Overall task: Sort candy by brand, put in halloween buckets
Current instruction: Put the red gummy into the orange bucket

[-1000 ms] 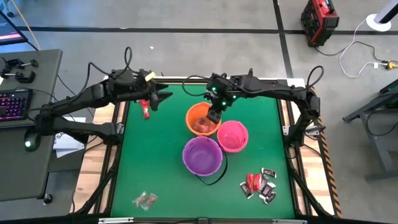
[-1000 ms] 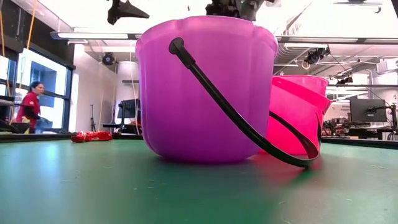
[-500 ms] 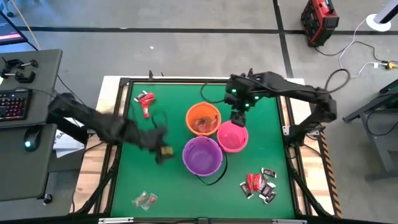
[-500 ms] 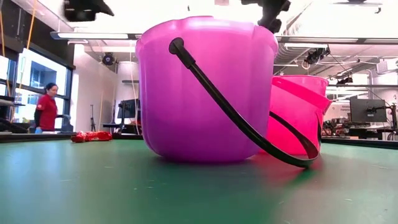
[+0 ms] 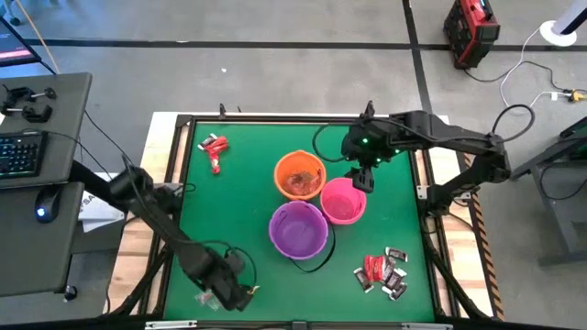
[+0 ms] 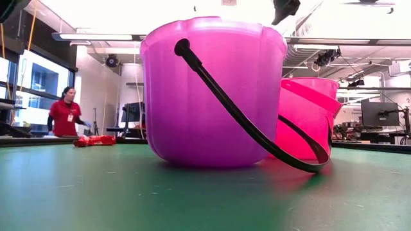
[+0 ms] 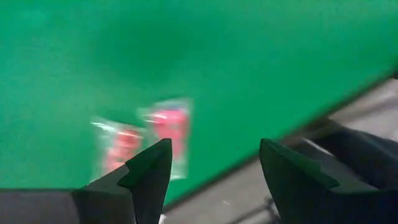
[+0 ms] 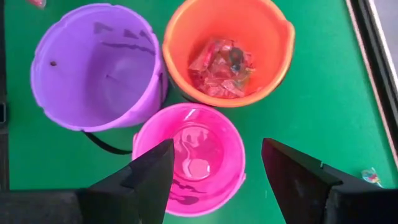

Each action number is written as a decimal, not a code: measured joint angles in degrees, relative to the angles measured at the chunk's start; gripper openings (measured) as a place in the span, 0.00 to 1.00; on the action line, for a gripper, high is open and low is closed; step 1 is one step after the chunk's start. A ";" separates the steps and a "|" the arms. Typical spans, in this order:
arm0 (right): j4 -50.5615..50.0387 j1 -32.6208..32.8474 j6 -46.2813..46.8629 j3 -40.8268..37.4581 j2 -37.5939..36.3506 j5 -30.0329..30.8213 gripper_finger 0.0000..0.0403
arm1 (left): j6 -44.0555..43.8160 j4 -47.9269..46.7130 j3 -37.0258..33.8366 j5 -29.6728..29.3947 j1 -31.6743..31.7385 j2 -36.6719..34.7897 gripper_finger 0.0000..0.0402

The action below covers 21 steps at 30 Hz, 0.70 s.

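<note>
- Green table mat (image 5: 248, 206).
- Orange bucket (image 5: 299, 174) holding red-wrapped candy (image 8: 221, 68).
- Pink bucket (image 5: 343, 201).
- Purple bucket (image 5: 298, 229) with a black handle (image 6: 244, 119).
- Red-and-clear wrapped candies (image 7: 146, 140).
- Dark gripper fingers (image 8: 140, 177).

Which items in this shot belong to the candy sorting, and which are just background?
Part of the job:
- round orange plastic bucket, red-wrapped candy inside
- round pink plastic bucket
- round purple plastic bucket with thin black handle
- red-and-clear wrapped candies under the left claw
- mixed red and dark wrapped candy pile
- bright red wrapped candies

Just lying about:
- black keyboard
- red box on the floor
</note>
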 joint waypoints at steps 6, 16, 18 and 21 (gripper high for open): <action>0.33 2.01 0.42 0.00 0.00 0.00 0.59 | 2.44 -5.73 4.35 0.16 0.02 5.27 0.57; 0.36 3.66 0.63 0.00 0.00 0.01 0.59 | 2.39 -7.29 4.35 1.64 0.61 9.47 0.57; 0.37 3.66 0.54 0.00 0.00 0.02 0.59 | 2.12 -6.95 4.35 2.04 0.59 9.77 0.57; 0.37 3.63 0.48 0.00 0.00 0.02 0.59 | 0.73 -6.89 4.35 3.47 0.25 10.78 0.57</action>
